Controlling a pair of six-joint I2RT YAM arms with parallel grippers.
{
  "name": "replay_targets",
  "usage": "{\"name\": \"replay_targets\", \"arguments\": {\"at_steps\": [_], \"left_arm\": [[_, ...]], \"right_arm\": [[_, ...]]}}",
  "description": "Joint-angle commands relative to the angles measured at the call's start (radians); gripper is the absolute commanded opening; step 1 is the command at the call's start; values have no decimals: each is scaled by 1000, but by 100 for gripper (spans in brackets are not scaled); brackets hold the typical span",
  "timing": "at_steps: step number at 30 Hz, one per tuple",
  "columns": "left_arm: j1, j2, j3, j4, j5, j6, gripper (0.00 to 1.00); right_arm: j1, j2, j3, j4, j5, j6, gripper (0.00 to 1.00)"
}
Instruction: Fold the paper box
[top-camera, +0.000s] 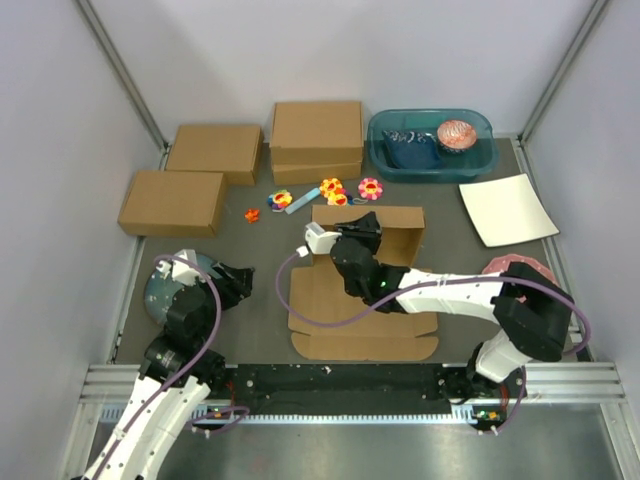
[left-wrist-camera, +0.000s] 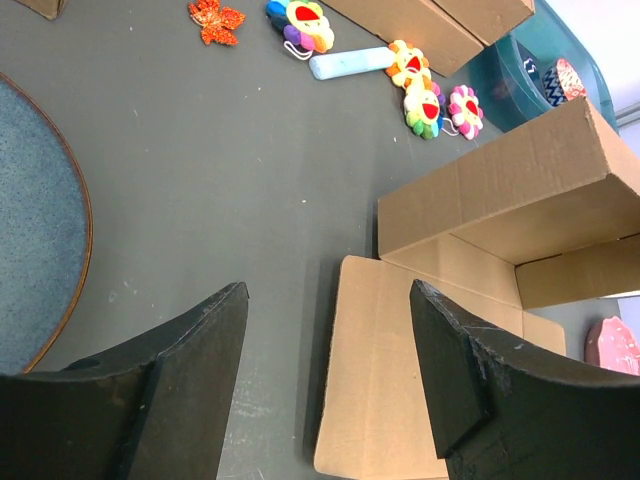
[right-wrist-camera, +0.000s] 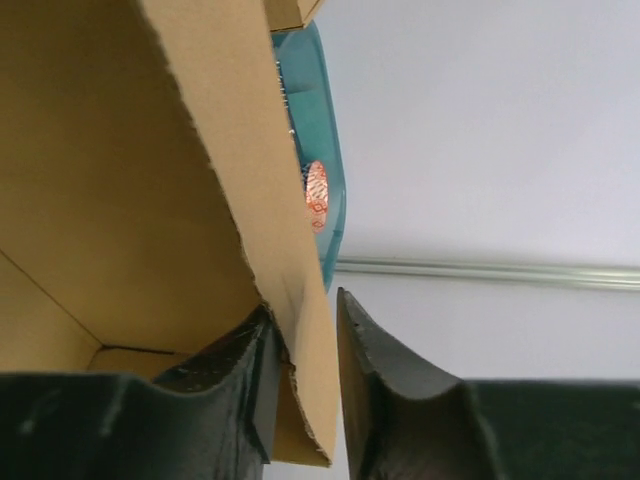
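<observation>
- No words, numbers, brands or signs can be read in any of the three views.
- The paper box (top-camera: 360, 345) and the closed boxes (top-camera: 316, 130) show plain brown cardboard.

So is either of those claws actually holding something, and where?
Yes: the right gripper pinches the paper box by the edge of an upright flap. The left gripper is open, holding nothing.

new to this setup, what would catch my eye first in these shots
The half-folded paper box at centre, with one raised wall pinched by the right gripper. Next, the open left gripper hanging at near left, beside a blue plate. Along the far edge sit closed cardboard boxes and a teal bin.
</observation>
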Motion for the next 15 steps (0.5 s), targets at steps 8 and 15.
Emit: {"name": "replay_targets", "arguments": {"at_steps": [8,15], "left_arm": [[4,-9,65,16,-1,10,71],[3,63,124,96,55,-10,70]], "right_arm": [[7,-47,202,-254,66,197,0],[-17,-85,502,-832,59,639,0]]}}
